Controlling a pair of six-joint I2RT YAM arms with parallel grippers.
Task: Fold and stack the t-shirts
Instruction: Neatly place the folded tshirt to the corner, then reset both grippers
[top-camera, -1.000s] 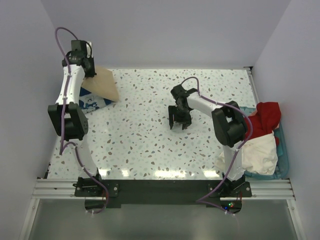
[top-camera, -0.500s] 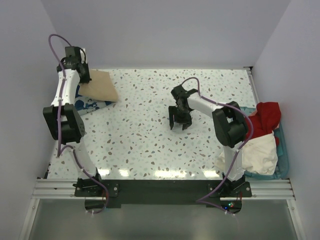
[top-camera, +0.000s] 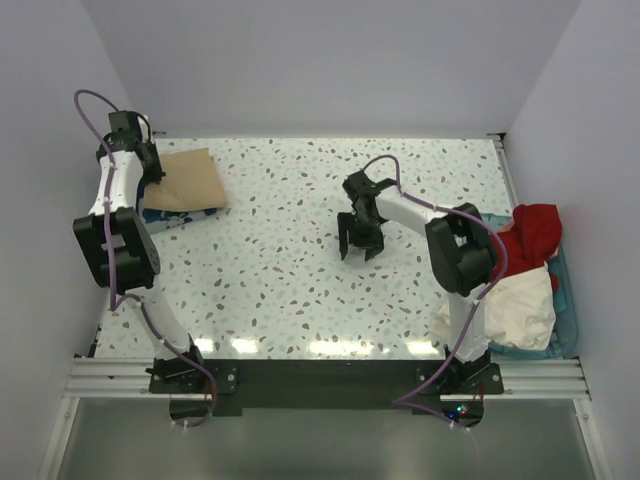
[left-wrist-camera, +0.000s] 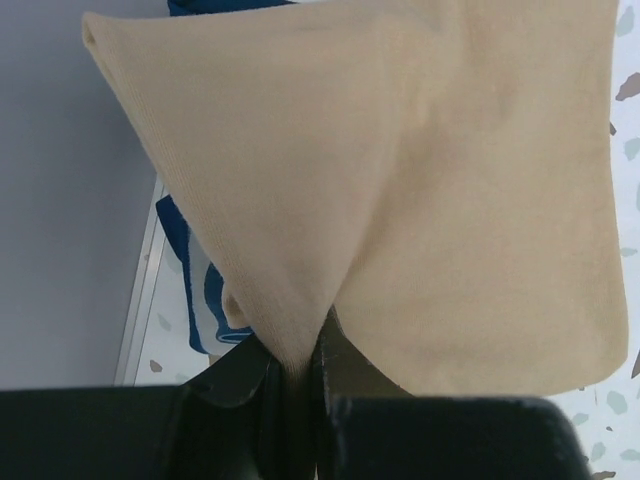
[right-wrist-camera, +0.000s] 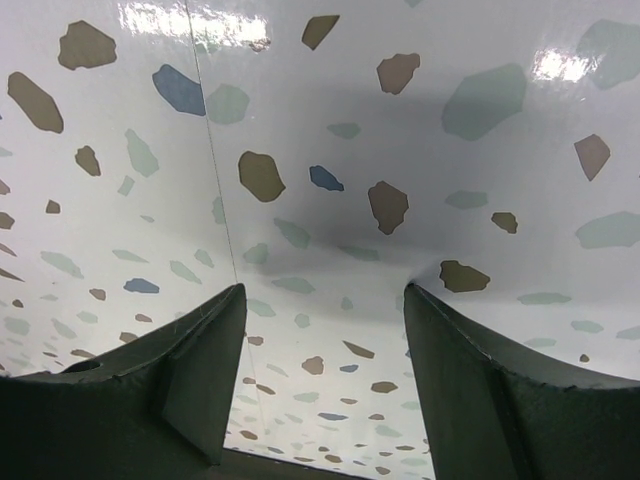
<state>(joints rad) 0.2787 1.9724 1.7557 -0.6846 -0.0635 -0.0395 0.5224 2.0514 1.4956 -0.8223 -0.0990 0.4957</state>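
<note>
Far left, from above: left arm stretched tall toward the rear corner of the table (top-camera: 300, 290), left gripper (top-camera: 148, 168) at the edge of the folded tan t-shirt (top-camera: 188, 180), spread over the navy t-shirt (top-camera: 168, 214). Only in the left wrist view: jaws clenched on a drawn-up peak of tan cloth, fine knit, stitched hem, blue fabric with white print beneath. Mid-table: right arm bent over, right gripper (top-camera: 358, 246) pointing down, released, grasping nothing; close up, glossy speckled terrazzo between blunt dark jaws. Far right, overhead only: red t-shirt (top-camera: 532, 232) and cream-white t-shirt (top-camera: 518, 305) heaped in the teal basket (top-camera: 572, 325).
</note>
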